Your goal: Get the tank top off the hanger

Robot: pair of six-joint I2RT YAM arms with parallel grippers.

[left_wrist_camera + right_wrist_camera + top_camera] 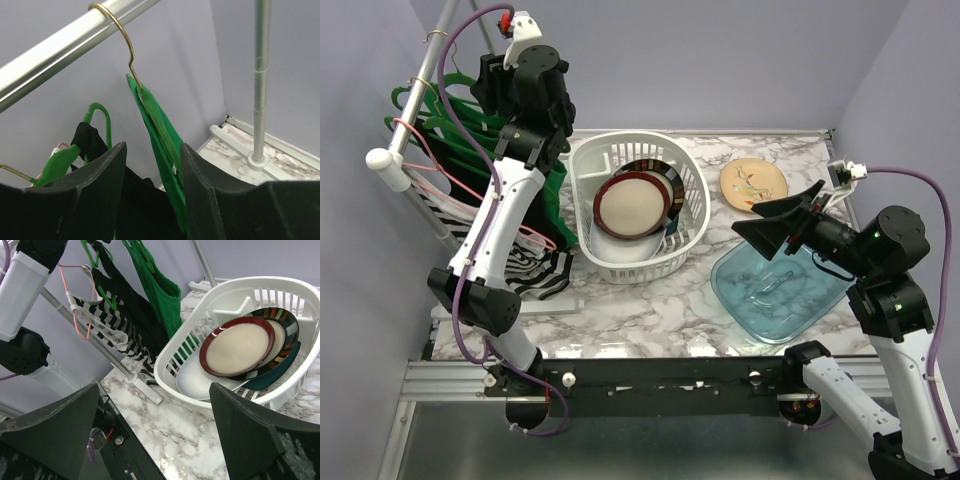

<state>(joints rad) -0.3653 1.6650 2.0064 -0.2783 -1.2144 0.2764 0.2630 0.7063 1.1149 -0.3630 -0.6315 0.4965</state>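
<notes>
The green tank top [165,150] hangs on a green hanger [156,116] whose gold hook [131,50] sits over the silver rail [60,50]. My left gripper [153,146] is raised to the rail and open. The tank top's strap and the hanger pass between its fingers, lying against the right finger [200,175] and apart from the left one. From above, the left gripper [488,80] is at the rail's far end, and the green tank top [556,205] drapes down beside the arm. My right gripper [745,218] is open and empty over the table's right side.
A black garment [90,137] and a zebra-striped one [535,270] hang further along the rail. A white basket [620,140] with plates stands mid-table, with a blue tray [775,295] and a tan plate [753,180] to its right. The rack's upright pole [261,75] rises nearby.
</notes>
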